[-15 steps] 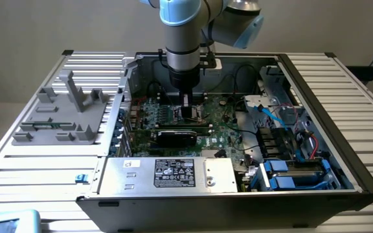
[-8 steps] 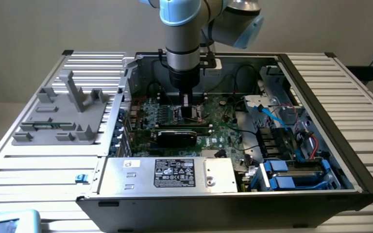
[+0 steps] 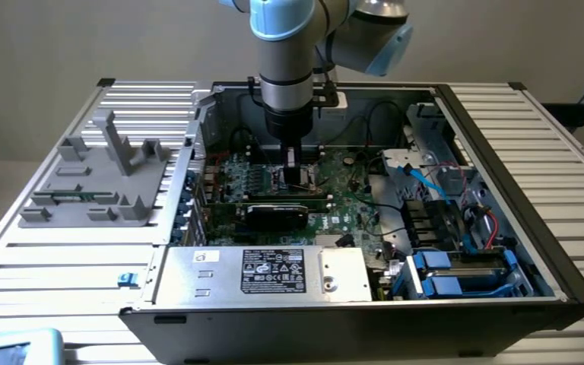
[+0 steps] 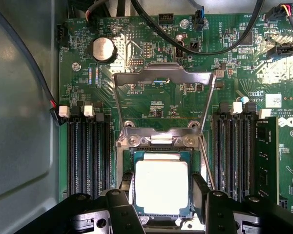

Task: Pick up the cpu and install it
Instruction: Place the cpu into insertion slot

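Pincer [image 4: 164, 179] straddles the cpu [image 4: 162, 190]; whether it is clamped on the chip or free of it cannot be determined. The cpu lies flat in the socket [image 4: 156, 148], metal top up. The load plate [image 4: 163, 75] stands raised beside the socket. Memory slots [image 4: 88, 151] flank the socket on the motherboard [image 4: 80, 95], inside the open computer case [image 3: 505, 175] on the desk [image 3: 69, 258].

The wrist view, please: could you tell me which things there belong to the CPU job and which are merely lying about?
Job in hand: cpu; socket; raised socket frame; tool.
Lying about: coin battery; memory slots; memory stick.
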You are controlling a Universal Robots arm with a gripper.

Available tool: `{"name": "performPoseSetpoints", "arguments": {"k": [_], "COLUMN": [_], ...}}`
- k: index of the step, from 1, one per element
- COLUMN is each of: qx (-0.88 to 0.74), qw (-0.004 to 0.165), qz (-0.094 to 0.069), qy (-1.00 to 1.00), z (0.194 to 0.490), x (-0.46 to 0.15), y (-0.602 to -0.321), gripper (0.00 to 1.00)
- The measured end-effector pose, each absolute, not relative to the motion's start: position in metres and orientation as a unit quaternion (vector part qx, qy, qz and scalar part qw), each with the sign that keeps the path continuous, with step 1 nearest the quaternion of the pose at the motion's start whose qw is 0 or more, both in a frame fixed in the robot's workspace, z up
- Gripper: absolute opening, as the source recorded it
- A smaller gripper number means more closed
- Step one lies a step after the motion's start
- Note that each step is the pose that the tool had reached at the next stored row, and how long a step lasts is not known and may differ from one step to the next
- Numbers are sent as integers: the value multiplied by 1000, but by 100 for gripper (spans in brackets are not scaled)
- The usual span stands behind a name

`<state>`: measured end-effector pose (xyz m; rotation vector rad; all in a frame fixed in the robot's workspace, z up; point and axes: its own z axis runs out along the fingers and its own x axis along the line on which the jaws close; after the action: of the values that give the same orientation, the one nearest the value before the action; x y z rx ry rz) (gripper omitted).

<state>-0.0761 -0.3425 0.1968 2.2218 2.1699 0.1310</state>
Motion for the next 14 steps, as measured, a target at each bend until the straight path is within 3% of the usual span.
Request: {"name": "performPoseSetpoints", "arguments": {"k": [14], "qx": [715], "qw": [17], "qz": [42], "qy": [698], "z": [197], "x": [-76], "y": [-342], "gripper": [57]}}
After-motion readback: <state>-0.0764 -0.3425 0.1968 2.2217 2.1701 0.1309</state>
